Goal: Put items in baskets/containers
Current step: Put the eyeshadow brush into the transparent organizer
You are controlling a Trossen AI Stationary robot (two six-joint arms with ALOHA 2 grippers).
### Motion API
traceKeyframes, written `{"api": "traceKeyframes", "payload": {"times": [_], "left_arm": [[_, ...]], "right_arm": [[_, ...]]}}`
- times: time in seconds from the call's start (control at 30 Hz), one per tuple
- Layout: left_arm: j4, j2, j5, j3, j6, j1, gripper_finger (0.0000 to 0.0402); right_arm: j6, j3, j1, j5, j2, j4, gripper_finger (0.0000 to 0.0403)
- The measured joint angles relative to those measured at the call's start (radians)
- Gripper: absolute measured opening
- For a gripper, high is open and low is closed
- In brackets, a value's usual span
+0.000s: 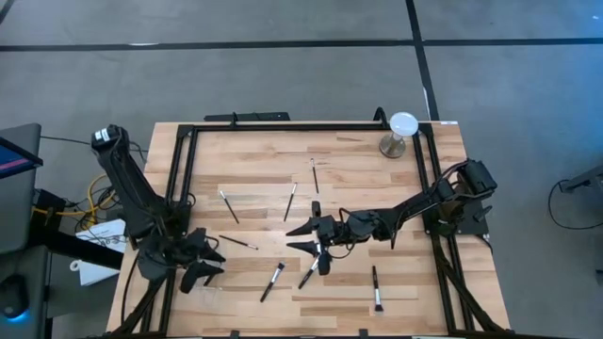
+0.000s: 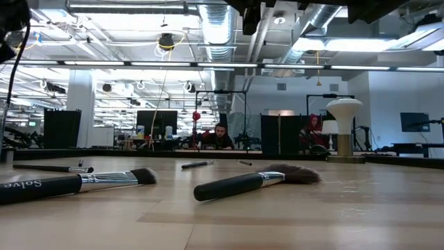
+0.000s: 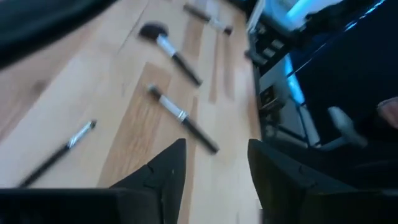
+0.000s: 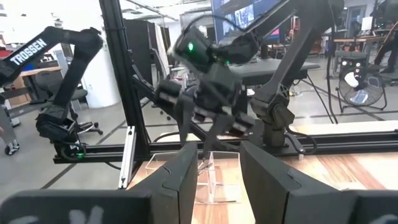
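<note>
Several slim dark-handled brushes lie scattered on the wooden table [image 1: 396, 179]: one [image 1: 228, 204], one [image 1: 290, 201] and one [image 1: 315, 174] farther back, and one [image 1: 272, 281], one [image 1: 309, 273] and one [image 1: 377, 287] near the front. My right gripper [image 1: 298, 238] is open and empty at the table's middle, just above the end of the brush at the front middle. My left gripper [image 1: 215, 265] is open and empty at the front left. The right wrist view shows the clear tray [image 4: 214, 180] on the wood below the left gripper [image 4: 205, 106]. The low view shows a fan brush [image 2: 253, 182].
A round white disc on a metal stand [image 1: 401, 132] stands at the back right corner. A black frame [image 1: 283, 126] runs round the table. A person [image 2: 220, 136] sits far off in the room behind.
</note>
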Motion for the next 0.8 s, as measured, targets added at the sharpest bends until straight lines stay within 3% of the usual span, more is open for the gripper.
{"api": "traceKeyframes", "payload": {"times": [0.17, 0.33, 0.4, 0.6, 0.8], "left_arm": [[0.004, -0.072, -0.002, 0.056, 0.207, 0.090, 0.0161], [0.004, -0.036, -0.014, 0.099, 0.346, 0.270, 0.0150], [0.007, 0.001, 0.014, 0.113, 0.355, 0.356, 0.0147], [0.013, 0.175, 0.155, 0.176, 0.387, 0.579, 0.0142], [0.019, 0.365, 0.219, 0.287, 0.494, 0.750, 0.0133]], "right_arm": [[-0.009, 0.011, 0.006, 0.000, -0.003, -0.003, 0.0113], [-0.005, 0.012, 0.017, 0.004, -0.071, -0.088, 0.0113], [0.002, 0.012, 0.031, 0.057, -0.115, -0.179, 0.0113], [0.160, 0.013, 0.087, 0.375, -0.244, -0.627, 0.0113], [0.357, 0.013, 0.118, 0.430, -0.304, -0.917, 0.0113]]}}
